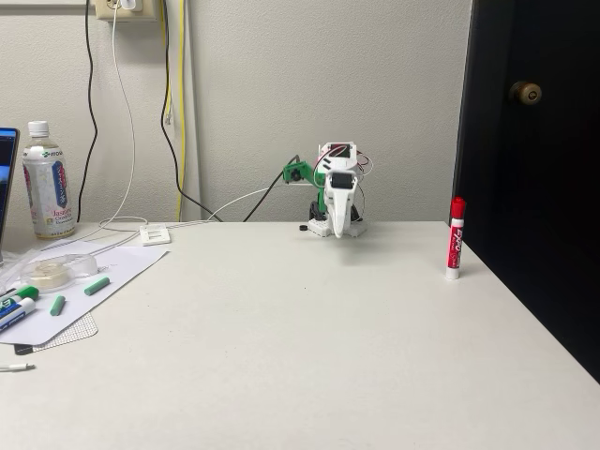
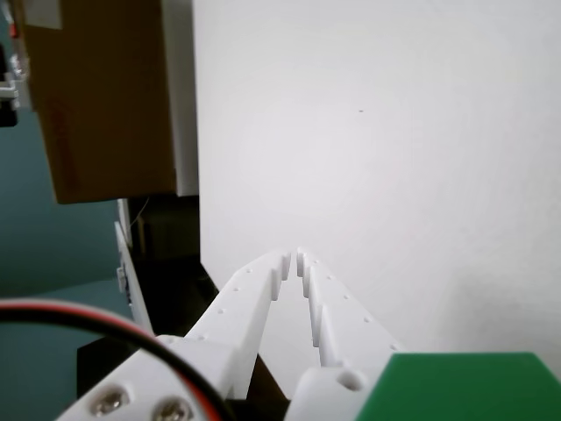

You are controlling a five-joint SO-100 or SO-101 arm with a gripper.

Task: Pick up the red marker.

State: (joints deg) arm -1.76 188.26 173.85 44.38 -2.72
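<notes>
The red marker (image 1: 455, 238) stands upright on its end near the right edge of the white table (image 1: 309, 347) in the fixed view, red cap on top. My arm is folded at the far middle of the table, with the gripper (image 1: 337, 232) pointing down, well to the left of the marker. In the wrist view the white fingers (image 2: 250, 298) meet at their tips, so the gripper (image 2: 293, 258) is shut with nothing in it, above bare table (image 2: 394, 132).
At the left of the fixed view lie a sheet of paper (image 1: 75, 300) with green-capped markers (image 1: 19, 298), small green pieces (image 1: 96, 286) and a tape roll (image 1: 47, 272). A plastic bottle (image 1: 47, 183) stands behind. Cables (image 1: 225, 208) run along the wall. A dark door (image 1: 534, 169) borders the right.
</notes>
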